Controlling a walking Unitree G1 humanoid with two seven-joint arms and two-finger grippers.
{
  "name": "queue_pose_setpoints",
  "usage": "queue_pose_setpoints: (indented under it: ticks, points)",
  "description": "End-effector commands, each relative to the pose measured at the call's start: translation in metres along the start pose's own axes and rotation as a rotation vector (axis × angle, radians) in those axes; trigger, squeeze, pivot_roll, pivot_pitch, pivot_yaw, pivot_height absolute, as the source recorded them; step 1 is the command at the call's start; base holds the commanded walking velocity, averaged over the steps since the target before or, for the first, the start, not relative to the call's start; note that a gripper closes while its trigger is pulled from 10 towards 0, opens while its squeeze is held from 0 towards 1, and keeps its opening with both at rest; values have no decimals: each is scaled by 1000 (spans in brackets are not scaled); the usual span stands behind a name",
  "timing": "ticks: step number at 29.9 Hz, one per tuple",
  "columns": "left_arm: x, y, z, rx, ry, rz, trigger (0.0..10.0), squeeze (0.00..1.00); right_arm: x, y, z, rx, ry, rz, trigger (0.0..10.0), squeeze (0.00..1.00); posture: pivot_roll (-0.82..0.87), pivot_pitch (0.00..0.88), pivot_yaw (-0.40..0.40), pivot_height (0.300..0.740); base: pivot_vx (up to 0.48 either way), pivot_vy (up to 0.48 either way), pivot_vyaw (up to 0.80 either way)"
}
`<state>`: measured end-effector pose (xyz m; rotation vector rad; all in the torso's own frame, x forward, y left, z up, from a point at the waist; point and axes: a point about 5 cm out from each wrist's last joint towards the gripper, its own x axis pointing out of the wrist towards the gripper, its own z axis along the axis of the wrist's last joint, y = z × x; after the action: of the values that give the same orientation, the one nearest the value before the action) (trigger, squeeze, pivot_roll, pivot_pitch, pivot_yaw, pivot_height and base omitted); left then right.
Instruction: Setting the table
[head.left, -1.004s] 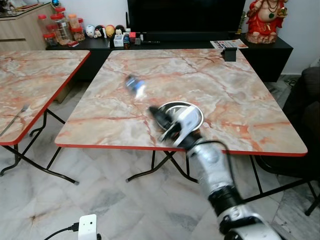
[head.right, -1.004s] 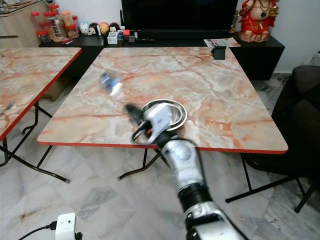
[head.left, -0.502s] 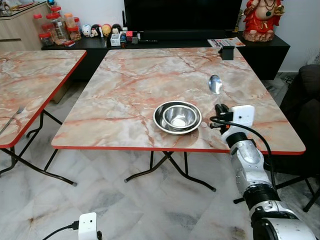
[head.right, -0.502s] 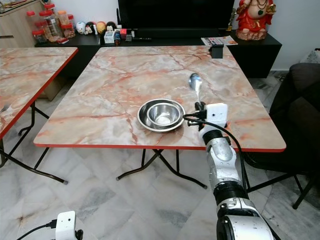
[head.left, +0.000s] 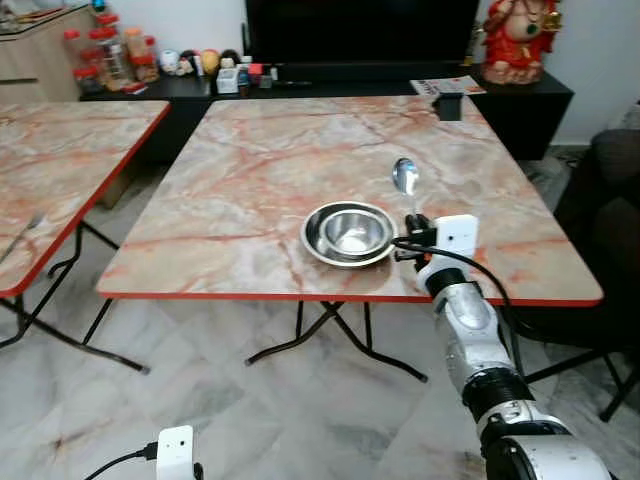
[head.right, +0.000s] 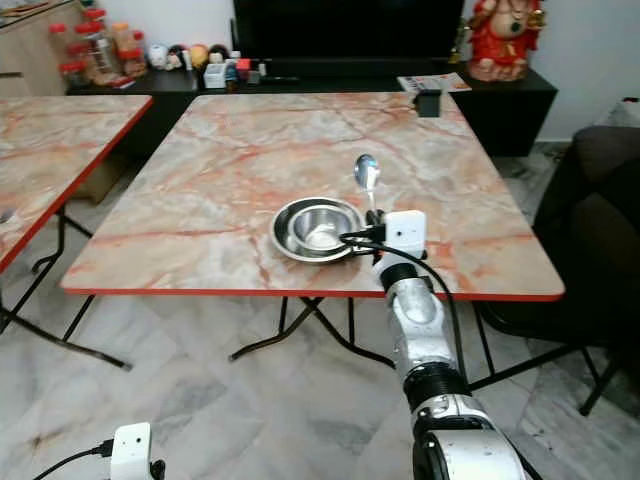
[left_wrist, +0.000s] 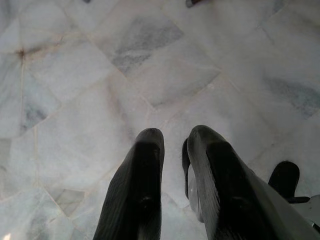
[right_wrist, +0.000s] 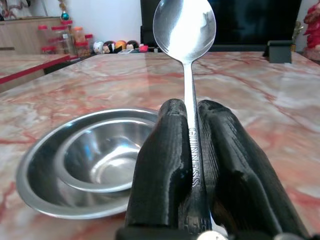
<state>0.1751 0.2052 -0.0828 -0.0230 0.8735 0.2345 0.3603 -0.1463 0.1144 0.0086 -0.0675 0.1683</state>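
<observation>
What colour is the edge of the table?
Red edge around the marbled table; clearest in the left eye view.
</observation>
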Motion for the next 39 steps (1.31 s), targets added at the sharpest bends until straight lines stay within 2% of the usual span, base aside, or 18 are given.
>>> queue_pose_setpoints:
  ticks: [1, 16, 33, 39]
  points:
    - [0, -2, -1, 7, 0, -2, 10000, 0, 0, -1, -1, -7, 3, -5, 10000, 0, -32, 0, 9, 709, 0, -379, 0]
    - [0, 3, 1, -26, -15, 20, 10000, 0, -1, 6, -3, 1, 9, 8, 10000, 0, -35, 0, 7, 709, 0, -59, 0]
    - [0, 4, 3, -13, -23, 19, 10000, 0, -1, 13, -1, 44, -16, 5, 10000, 0, -36, 0, 9, 709, 392, 0, 0]
    - [0, 5, 3, -9, -24, 19, 10000, 0, -2, 14, -2, 31, -8, 14, 10000, 0, -35, 0, 9, 709, 423, 0, 0]
